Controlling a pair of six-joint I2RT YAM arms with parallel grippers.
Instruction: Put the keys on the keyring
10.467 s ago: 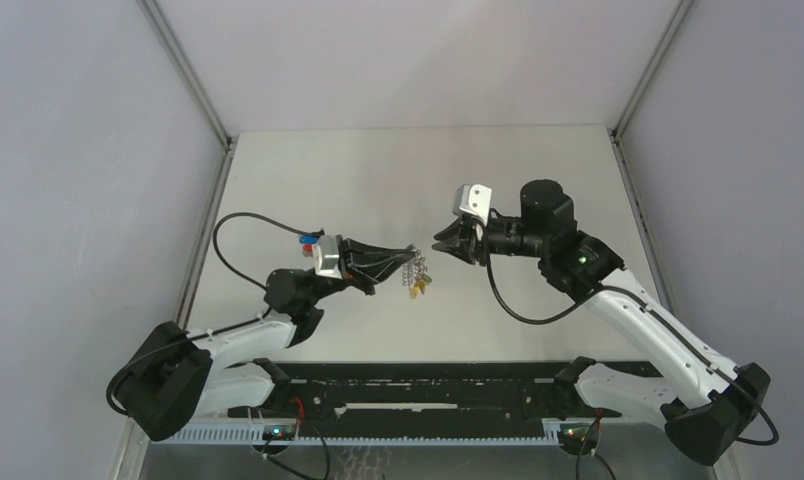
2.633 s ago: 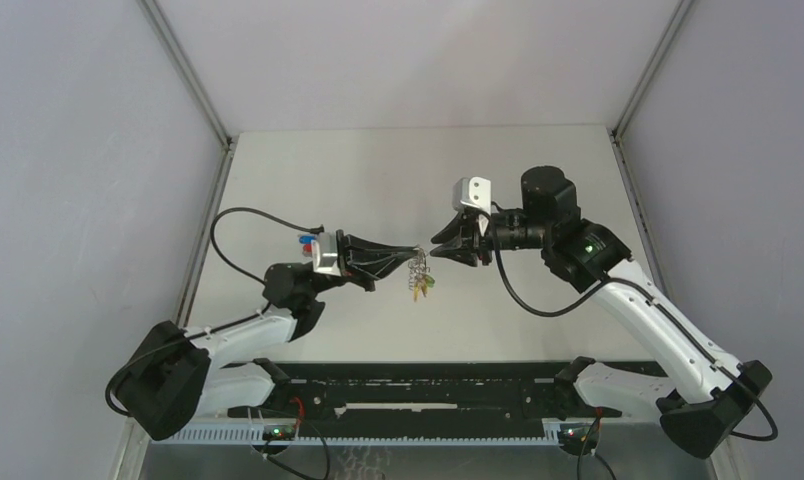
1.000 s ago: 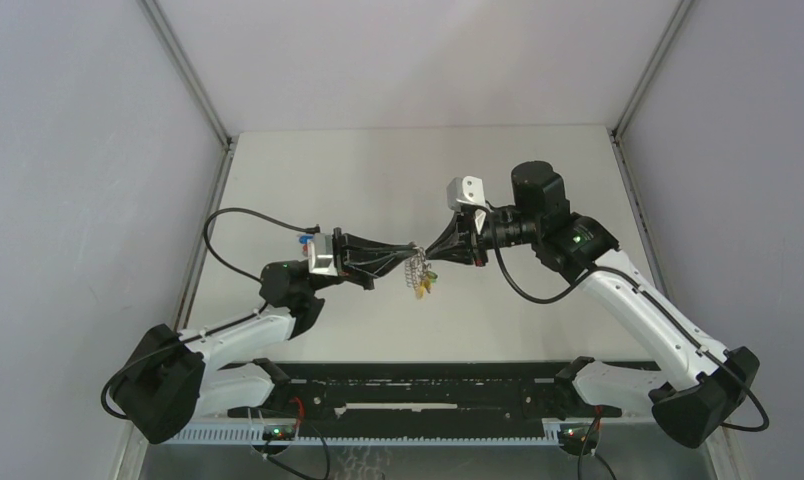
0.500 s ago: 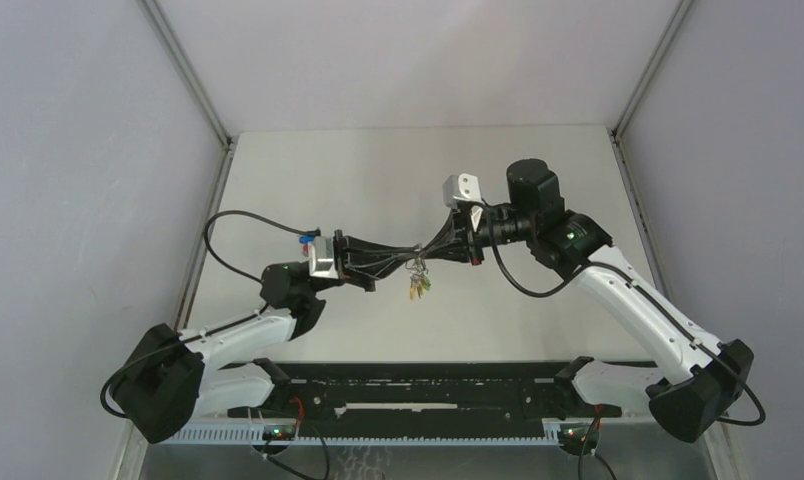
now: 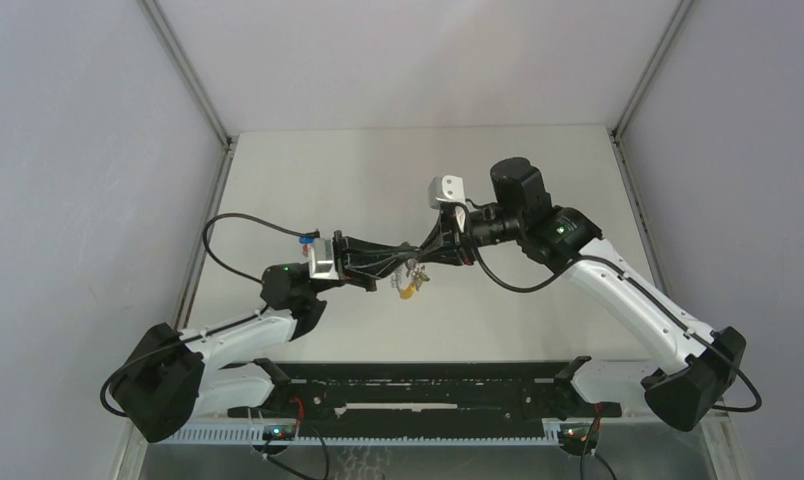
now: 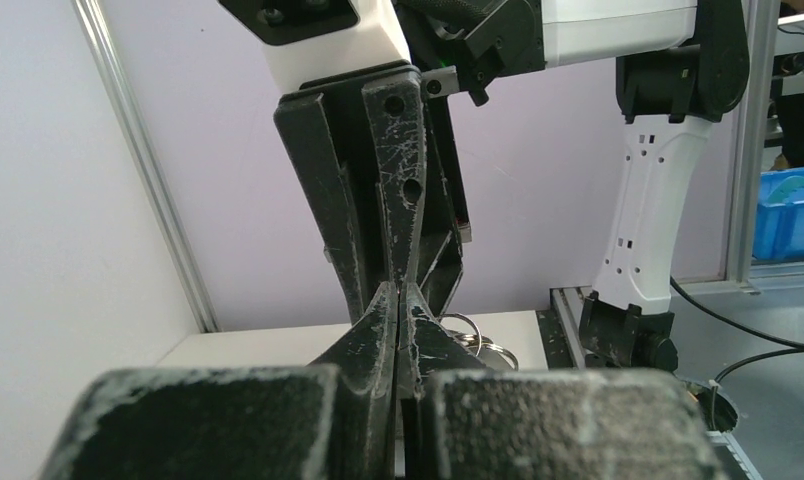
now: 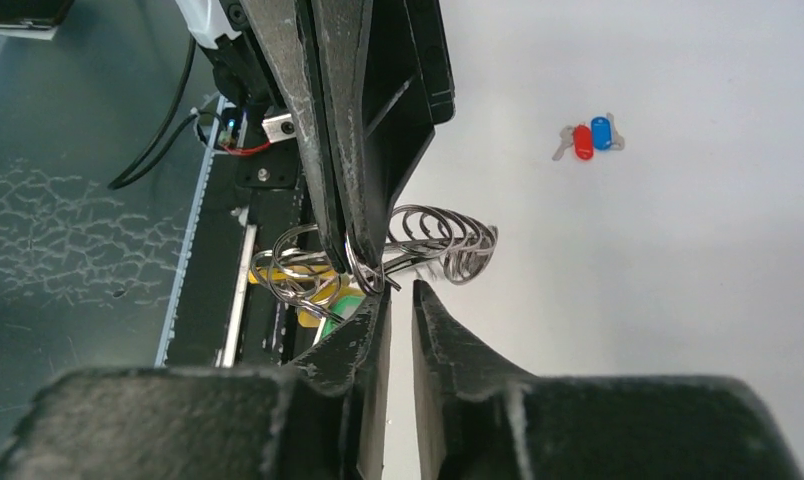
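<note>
Above the white table (image 5: 378,180) your left gripper (image 7: 350,262) pinches the keyring (image 7: 448,245) tight; right gripper (image 7: 398,297) just beside it, barely cracked, can't tell if holding

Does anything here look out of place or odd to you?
One thing stands out. A pair of blue- and red-headed keys lies alone on the table, apart from the keyring that the left hand holds up. The black fingers also look scratched.

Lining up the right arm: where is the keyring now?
Mid-scene in the top view, between the two arms: the keyring hangs from the shut left gripper, with the right gripper close beside it.
</note>
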